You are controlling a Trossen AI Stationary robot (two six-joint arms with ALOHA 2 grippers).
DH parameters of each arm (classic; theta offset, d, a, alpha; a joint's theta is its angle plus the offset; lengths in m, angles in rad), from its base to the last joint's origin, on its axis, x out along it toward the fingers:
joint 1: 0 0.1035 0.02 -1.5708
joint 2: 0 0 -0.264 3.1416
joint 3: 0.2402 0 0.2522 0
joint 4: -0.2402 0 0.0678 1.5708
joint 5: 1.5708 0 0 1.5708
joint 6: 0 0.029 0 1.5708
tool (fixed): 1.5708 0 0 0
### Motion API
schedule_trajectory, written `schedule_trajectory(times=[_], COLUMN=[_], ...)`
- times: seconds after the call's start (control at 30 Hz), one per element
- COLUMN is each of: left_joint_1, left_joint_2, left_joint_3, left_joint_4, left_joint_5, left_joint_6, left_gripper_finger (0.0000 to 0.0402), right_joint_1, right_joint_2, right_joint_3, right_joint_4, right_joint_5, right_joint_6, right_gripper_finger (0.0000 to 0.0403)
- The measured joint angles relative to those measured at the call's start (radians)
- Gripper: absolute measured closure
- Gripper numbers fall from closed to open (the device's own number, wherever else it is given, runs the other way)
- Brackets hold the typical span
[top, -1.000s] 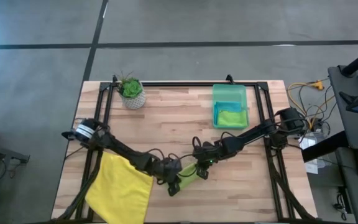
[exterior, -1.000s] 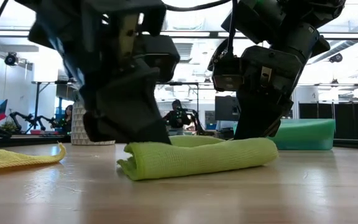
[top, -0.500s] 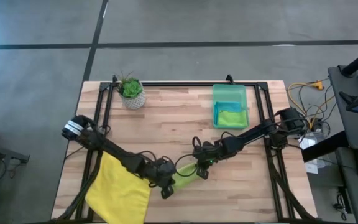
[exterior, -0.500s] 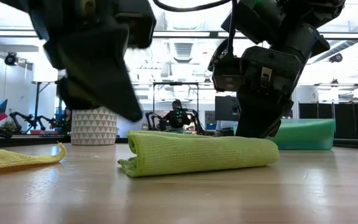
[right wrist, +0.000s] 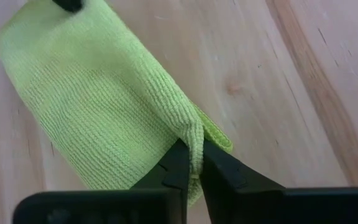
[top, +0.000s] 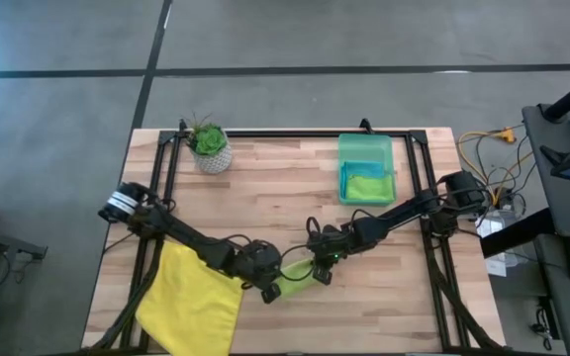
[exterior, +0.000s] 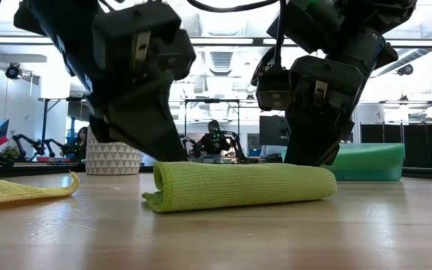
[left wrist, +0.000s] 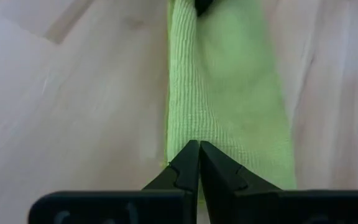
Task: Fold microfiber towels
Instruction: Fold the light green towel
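- Lime green towel (top: pixel 295 280) is seen folded into a narrow strip near the table's (top: pixel 265 198) front-centre, btwn the two grippers; long axis runs roughly from left gripper to right gripper, tilted a bit away twd the right arm's side.
- Left gripper (left wrist: pixel 198 148): fingers pressed together, tips at the near end of the strip, on/at its folded edge. No cloth is seen btwn the tips in the left wrist view, so a pinch can't be confirmed; closed w/ nothing clearly held.
- Right gripper (right wrist: pixel 192 152): fingers clamped on a corner/edge of the same towel at the opposite end; cloth is seen bunched btwn the tips in the right wrist view.
- In the low view the strip (exterior: pixel 238 186) lies flat on the wood, a fold lip at its left end, each arm over one end.
- Key relation, as judged: both grippers are lined up along the strip's long axis, one per end; any next fold would bring one end over twd the other, end-to-end along that axis.
- Yellow towel (top: pixel 191 307) lies spread at the front-left corner, under the left arm, well apart from the strip; not yet folded.
- Another green towel (top: pixel 366 185) is seen inside the green bin (top: pixel 365 148) at the back right.
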Motion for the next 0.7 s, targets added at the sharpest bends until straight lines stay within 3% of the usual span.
schedule_trajectory(times=[0.3,0.5,0.6,0.7], left_joint_1=[0.002,0.002,0.003,0.007], left_joint_2=[0.022,0.008,-0.011,-0.015], left_joint_3=[-0.002,-0.003,-0.004,-0.004], left_joint_4=[-0.026,-0.036,-0.046,-0.052], left_joint_5=[0.063,0.065,0.065,0.067], left_joint_6=[0.010,0.067,0.106,0.130], left_gripper_finger=[0.0401,0.0401,0.0401,0.0401], right_joint_1=[-0.005,-0.002,0.020,0.080], right_joint_2=[-0.044,-0.118,-0.167,-0.213], right_joint_3=[0.026,0.090,0.100,0.072], right_joint_4=[-0.052,-0.204,-0.233,-0.192], right_joint_5=[0.007,0.069,0.101,0.157], right_joint_6=[0.000,0.004,0.081,0.267], right_gripper_finger=[0.0308,0.0296,0.0298,0.0300])
